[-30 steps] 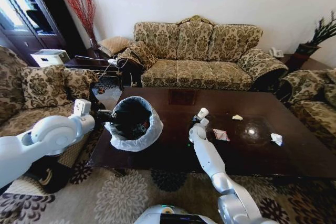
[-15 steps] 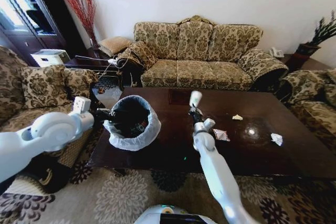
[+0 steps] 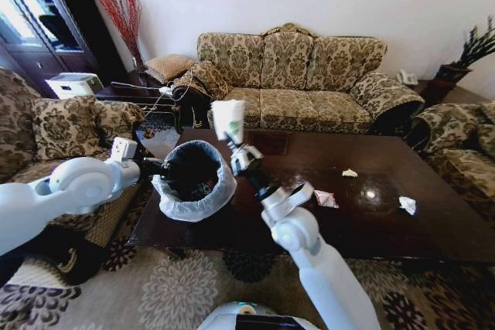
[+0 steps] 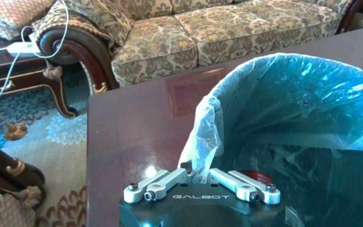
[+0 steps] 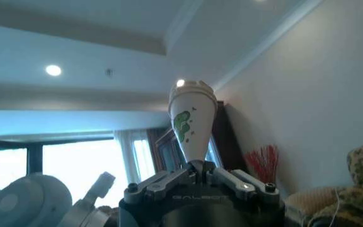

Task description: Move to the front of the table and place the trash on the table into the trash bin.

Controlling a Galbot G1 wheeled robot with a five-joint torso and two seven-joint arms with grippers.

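My right gripper (image 3: 234, 147) is raised above the table (image 3: 387, 229), at about 1 o'clock from the trash bin (image 3: 195, 181) and just beside its rim, and it is clenched on a white paper cup (image 3: 227, 120) with a green mark. In the right wrist view the fingers pinch the cup (image 5: 192, 124) at one end and the rest of it points up toward the ceiling.

My left gripper (image 4: 200, 181) is at the bin's 9 o'clock side, its fingers closed on the whitish bag liner (image 4: 202, 142) folded over the rim. In the head view the left gripper (image 3: 153, 166) meets the bin at that same edge.

The bin stands on the near left part of the table. Something red lies inside it (image 4: 257, 178), though I cannot tell what it is from here.

More trash is on the table, well apart from the bin toward 3 o'clock: a wrapper with red on it (image 3: 326, 199), a small yellowish scrap (image 3: 349, 173) farther back, and a crumpled white wrapper (image 3: 407, 205) near the right end.
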